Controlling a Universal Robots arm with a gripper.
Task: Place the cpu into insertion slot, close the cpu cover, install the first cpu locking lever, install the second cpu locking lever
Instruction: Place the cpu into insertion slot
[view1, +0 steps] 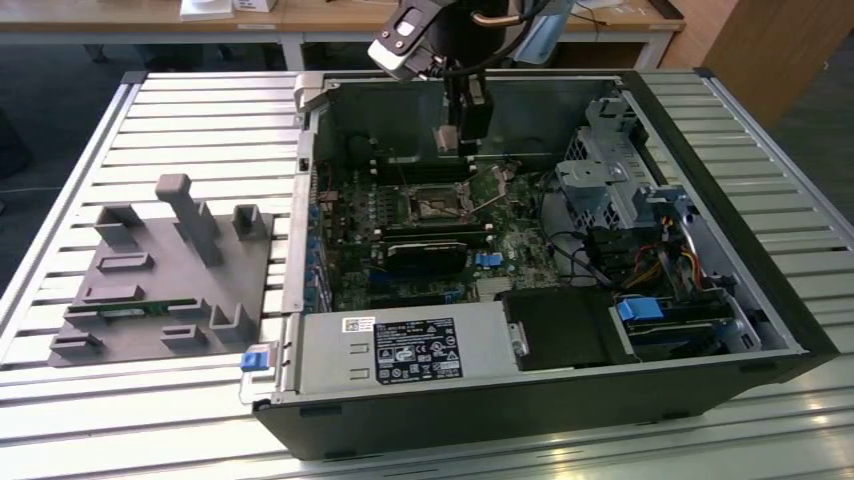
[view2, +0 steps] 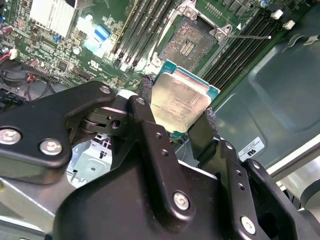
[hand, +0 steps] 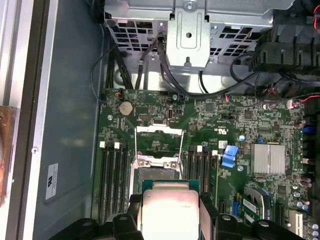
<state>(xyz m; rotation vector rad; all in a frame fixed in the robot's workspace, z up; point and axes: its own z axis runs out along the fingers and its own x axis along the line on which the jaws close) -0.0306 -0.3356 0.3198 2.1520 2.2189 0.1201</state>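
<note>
The flat, square, silvery-beige cpu (view2: 182, 97) is gripped by its edges in the black gripper (view2: 177, 112) and is held clear of the dark, silver-rimmed insertion slot (view2: 189, 44) lying just ahead.

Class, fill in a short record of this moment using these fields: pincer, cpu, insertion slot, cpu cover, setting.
pincer: shut on the cpu, hanging over the motherboard
cpu: gripped at two opposite edges, pale metal face showing, not yet in the slot
insertion slot: empty, its contacts exposed
cpu cover: appears swung open, clear of the slot
setting: open computer case lying on a slatted table
</note>
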